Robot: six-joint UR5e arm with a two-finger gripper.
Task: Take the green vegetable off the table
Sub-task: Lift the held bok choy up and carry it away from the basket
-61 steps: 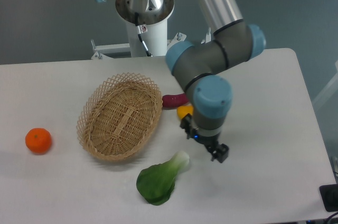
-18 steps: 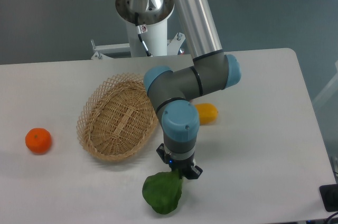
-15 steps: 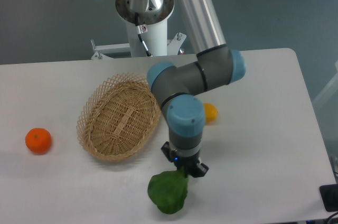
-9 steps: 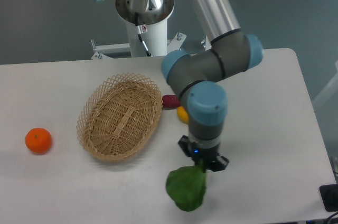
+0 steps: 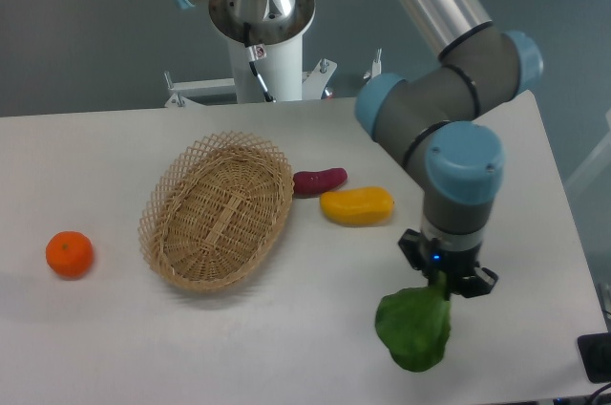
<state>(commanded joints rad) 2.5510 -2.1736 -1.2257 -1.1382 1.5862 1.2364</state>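
The gripper [image 5: 447, 283] points down over the near right part of the table [image 5: 535, 185], its jaws closed on the top of the green vegetable [image 5: 413, 330], whose pale stem end is hidden between the fingers. The dark green leaf hangs below the gripper, tilted slightly to the left as the camera sees it, and it appears to be held above the tabletop (though from this angle it is hard to tell whether the lowest edge of the leaf touches the white surface). The arm's grey and blue wrist [image 5: 462, 176] stands directly above the gripper, with the silver upper link rising toward the top of the frame. To the left of the arm, near the middle of the table, a yellow fruit [image 5: 356, 205] lies on its side, and just beside it, at its upper left, lies a small purple-red vegetable [image 5: 318, 181]; the two are close together, and whether they touch cannot be told. The purple-red vegetable sits next to the right rim of a wicker basket [image 5: 219, 210], an oval basket lying at a slant on the table. Well apart from all of this, near the left edge, an orange [image 5: 69, 254] rests on the tabletop. The robot's white base [image 5: 258, 18] stands behind the table's far edge.
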